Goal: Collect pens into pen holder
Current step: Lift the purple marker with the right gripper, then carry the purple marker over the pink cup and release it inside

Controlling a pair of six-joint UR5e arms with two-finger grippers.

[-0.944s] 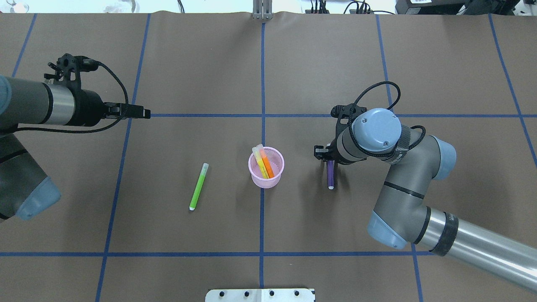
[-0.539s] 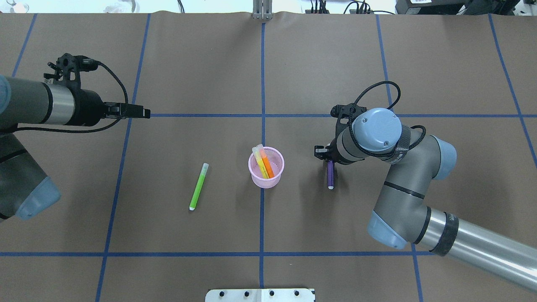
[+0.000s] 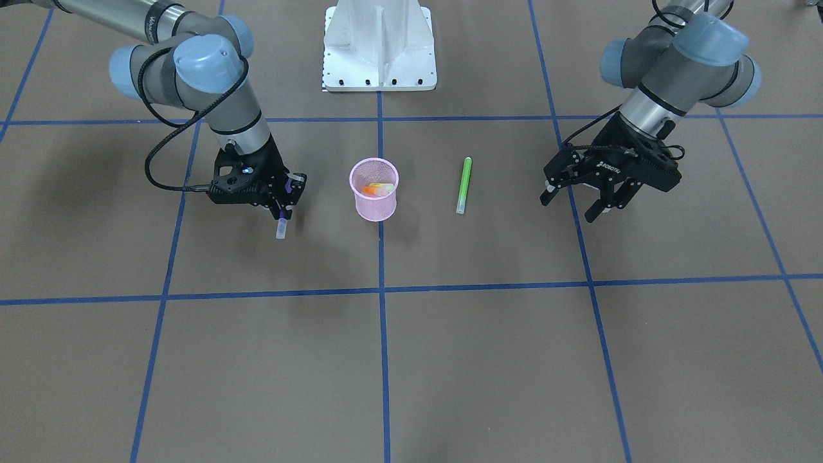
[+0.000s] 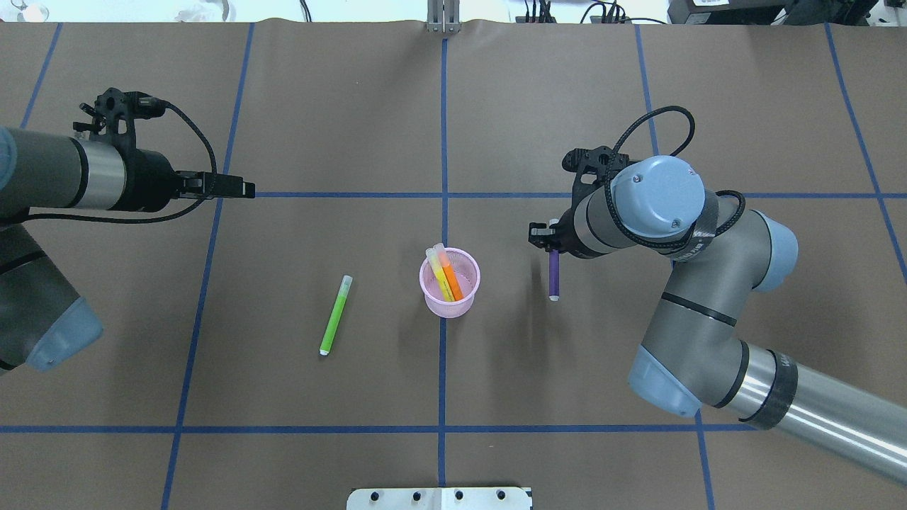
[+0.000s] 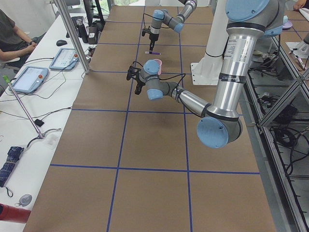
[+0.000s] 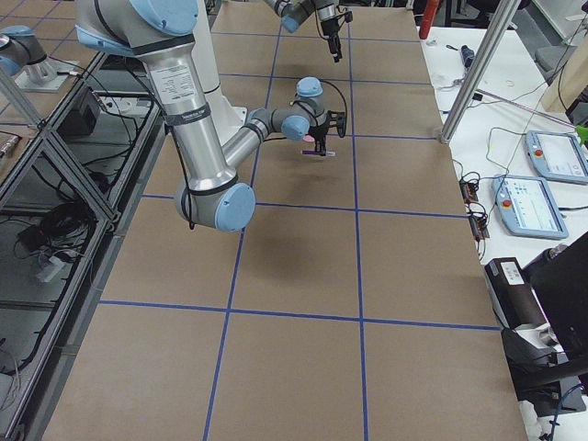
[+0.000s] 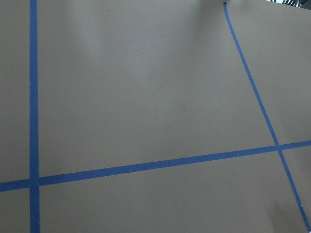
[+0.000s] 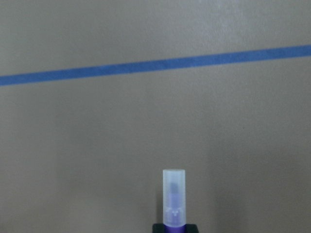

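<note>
Where the purple pen (image 4: 553, 278) is: pinched in the right gripper (image 3: 281, 206), hanging above the table (image 4: 319, 106), near the cup (image 4: 448, 306).
Left gripper (image 3: 572, 206): fingers spread, holding nothing.
Cup: holds an orange pen (image 4: 452, 278) and a yellow pen (image 4: 437, 275).
Green pen (image 4: 335, 315): flat on the table.

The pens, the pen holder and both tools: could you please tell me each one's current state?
right tool: shut on the purple pen.
purple pen: gripped near one end.
left tool: open, empty.
green pen: lying flat on the table, untouched.
orange pen: leaning inside the pen holder.
yellow pen: leaning inside the pen holder.
pen holder: upright, holding two pens.
</note>
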